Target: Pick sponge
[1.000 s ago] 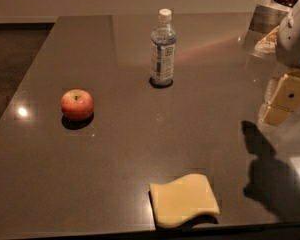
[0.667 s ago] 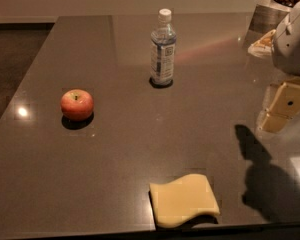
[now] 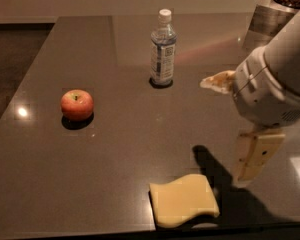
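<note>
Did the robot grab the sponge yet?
Not yet. Done: the pincer is near the sponge. In hand: it hangs right of the sponge in the view, apart from it. Left: grasping and lifting; the sponge lies flat at the near edge of the table.

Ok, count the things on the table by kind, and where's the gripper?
Apple: 1
Water bottle: 1
Sponge: 1
Unclear container behind the arm: 1
Total: 4
Gripper hangs right of the sponge, above the table.
</note>
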Robot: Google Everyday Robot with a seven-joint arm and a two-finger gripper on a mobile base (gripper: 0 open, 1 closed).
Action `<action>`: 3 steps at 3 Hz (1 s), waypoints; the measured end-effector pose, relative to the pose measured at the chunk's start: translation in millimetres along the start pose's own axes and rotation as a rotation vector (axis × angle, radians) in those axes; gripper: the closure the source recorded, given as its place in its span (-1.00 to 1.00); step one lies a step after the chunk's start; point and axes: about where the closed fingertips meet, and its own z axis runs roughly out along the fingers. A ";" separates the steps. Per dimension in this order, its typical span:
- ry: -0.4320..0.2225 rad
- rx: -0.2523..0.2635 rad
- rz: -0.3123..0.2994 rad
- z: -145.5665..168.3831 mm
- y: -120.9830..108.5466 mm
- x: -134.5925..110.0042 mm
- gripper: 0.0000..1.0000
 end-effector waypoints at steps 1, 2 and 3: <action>-0.050 -0.067 -0.090 28.5 27.3 -24.9 -1.00; -0.093 -0.117 -0.133 52.7 45.7 -43.2 -1.00; -0.121 -0.143 -0.153 71.5 56.2 -56.2 -1.00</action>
